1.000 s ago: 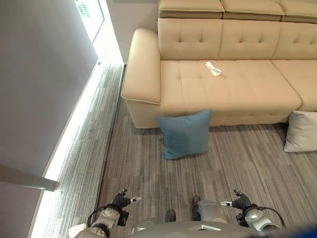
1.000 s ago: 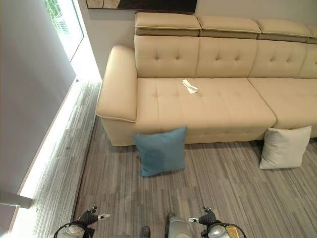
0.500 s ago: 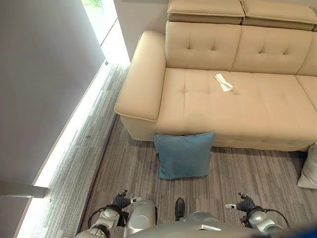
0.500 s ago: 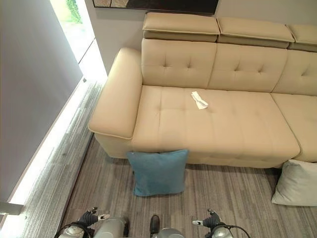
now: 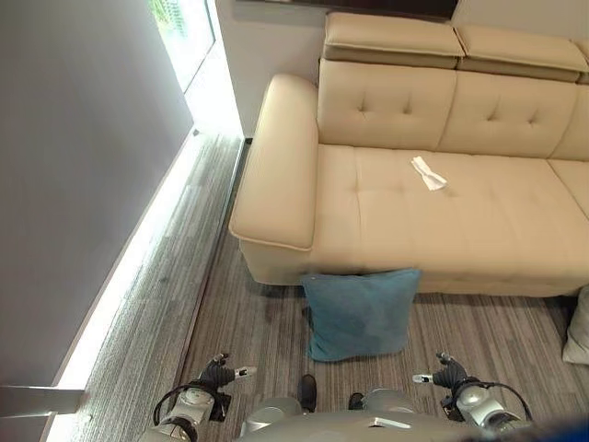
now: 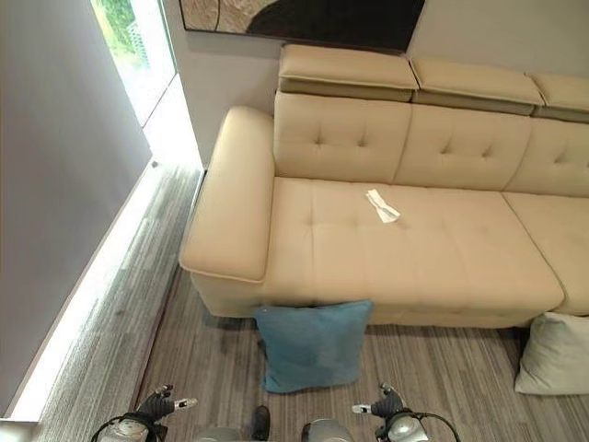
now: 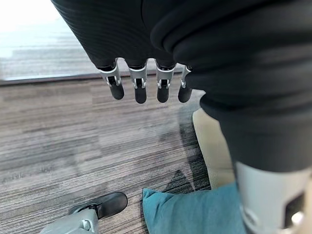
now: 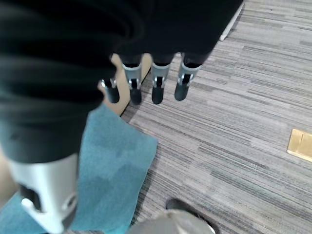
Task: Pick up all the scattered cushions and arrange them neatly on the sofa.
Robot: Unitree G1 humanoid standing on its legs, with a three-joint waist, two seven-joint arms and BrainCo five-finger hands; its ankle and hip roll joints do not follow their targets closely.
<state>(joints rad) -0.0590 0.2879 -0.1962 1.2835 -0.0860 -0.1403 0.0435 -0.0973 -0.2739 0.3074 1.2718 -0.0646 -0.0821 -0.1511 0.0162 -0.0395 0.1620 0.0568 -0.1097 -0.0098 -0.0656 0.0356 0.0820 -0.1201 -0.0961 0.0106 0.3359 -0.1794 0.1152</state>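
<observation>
Blue cushion [image 5: 357, 311] leans upright against the sofa [image 5: 433, 207] front, straight ahead between my left hand [image 5: 221, 373] and right hand [image 5: 444, 375], both hanging empty, fingers straight.

Both arms hang low at the robot's sides, wrists under their dark ribbed covers. The left hand [image 5: 224, 372] sits at hip height with its fingers [image 7: 140, 91] straight and relaxed, pointing down, holding nothing. The right hand [image 5: 445, 375] mirrors it on the other side, its fingers [image 8: 157, 90] likewise straight, loose and empty.
</observation>
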